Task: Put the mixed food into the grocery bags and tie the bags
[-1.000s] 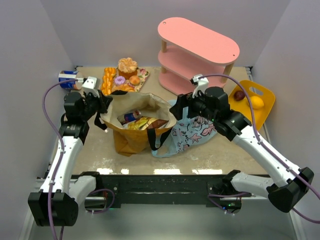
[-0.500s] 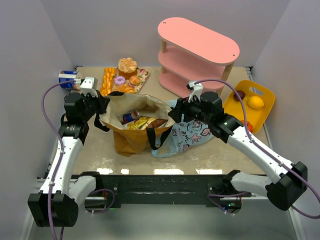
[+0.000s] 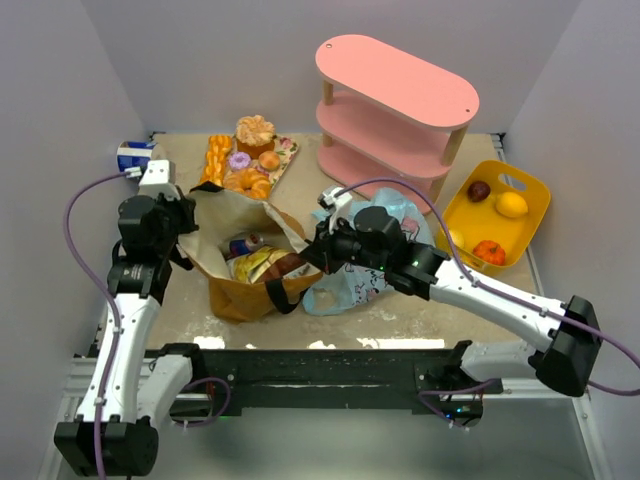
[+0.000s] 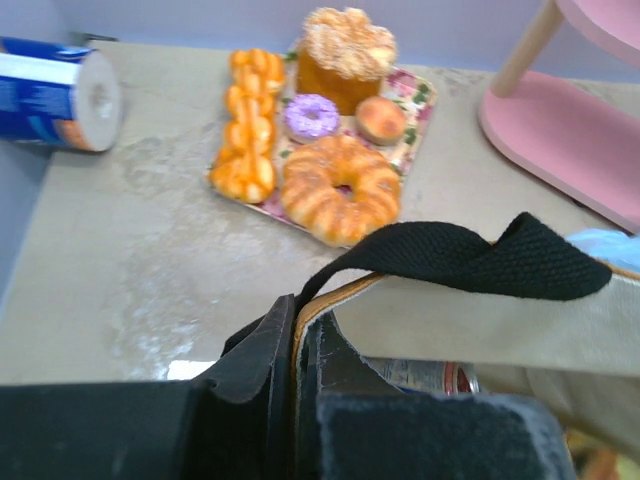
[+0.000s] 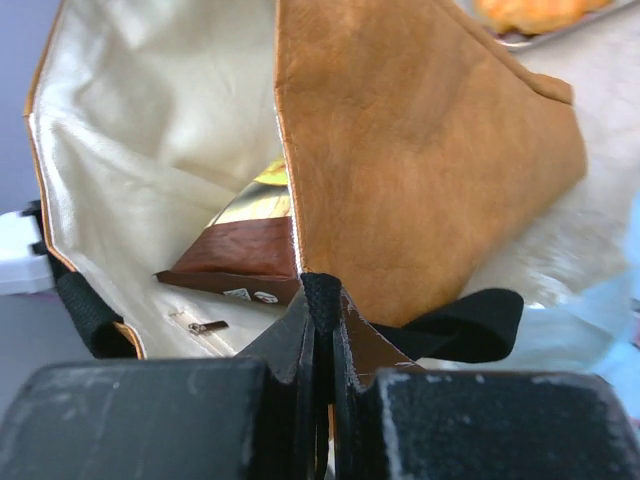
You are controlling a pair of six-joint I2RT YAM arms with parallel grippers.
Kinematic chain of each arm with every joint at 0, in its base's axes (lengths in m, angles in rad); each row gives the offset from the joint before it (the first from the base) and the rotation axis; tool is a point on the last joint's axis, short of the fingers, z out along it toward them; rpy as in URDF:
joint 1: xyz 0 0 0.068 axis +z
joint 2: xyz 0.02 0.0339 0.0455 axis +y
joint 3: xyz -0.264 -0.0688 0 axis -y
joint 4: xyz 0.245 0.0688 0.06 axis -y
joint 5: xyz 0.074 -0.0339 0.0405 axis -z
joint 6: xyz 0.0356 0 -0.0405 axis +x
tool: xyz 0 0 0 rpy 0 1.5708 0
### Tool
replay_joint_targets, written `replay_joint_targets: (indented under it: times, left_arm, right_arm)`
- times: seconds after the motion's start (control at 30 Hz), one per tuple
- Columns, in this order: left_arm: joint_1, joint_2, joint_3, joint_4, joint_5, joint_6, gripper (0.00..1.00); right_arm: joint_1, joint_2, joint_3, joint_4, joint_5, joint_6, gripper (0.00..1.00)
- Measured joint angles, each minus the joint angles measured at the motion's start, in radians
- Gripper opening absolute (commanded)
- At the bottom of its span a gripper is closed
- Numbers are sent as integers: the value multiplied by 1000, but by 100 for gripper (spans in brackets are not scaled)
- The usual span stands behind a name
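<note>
Moved: right gripper [image 5: 320, 290] swung in from the blue bag [image 3: 350, 288], now pinched shut on the tote [image 5: 420, 150] rim; left gripper [image 4: 296, 330] clamped on opposite rim. Risk — uneven pull slips canvas, spilling snack packet [image 3: 255, 262] below. Beyond left gripper, doughnut [image 4: 340, 188] unpacked.

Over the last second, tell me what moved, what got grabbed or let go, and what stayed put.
The right gripper swung left from above the light-blue bag to the tan tote's right rim and closed on it, narrowing the tote's mouth. Nothing was let go. The left gripper stayed shut on the tote's left rim; the pastry tray, yellow basket and pink shelf did not move.
</note>
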Motion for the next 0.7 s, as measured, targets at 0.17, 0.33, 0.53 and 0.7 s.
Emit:
replay_joint_targets:
  times: [0.17, 0.33, 0.53, 0.7]
  left_arm:
    - [0, -89, 18, -89, -157, 15, 0]
    - [0, -150, 66, -152, -314, 60, 0]
    - [0, -193, 96, -159, -473, 102, 0]
    - [0, -206, 100, -156, -597, 156, 0]
  right_arm:
    - [97, 53, 66, -1, 54, 22, 0]
    - [187, 116, 136, 5, 102, 35, 0]
    - [262, 219, 239, 25, 91, 34, 0]
    - [282, 337, 353, 24, 70, 22, 0]
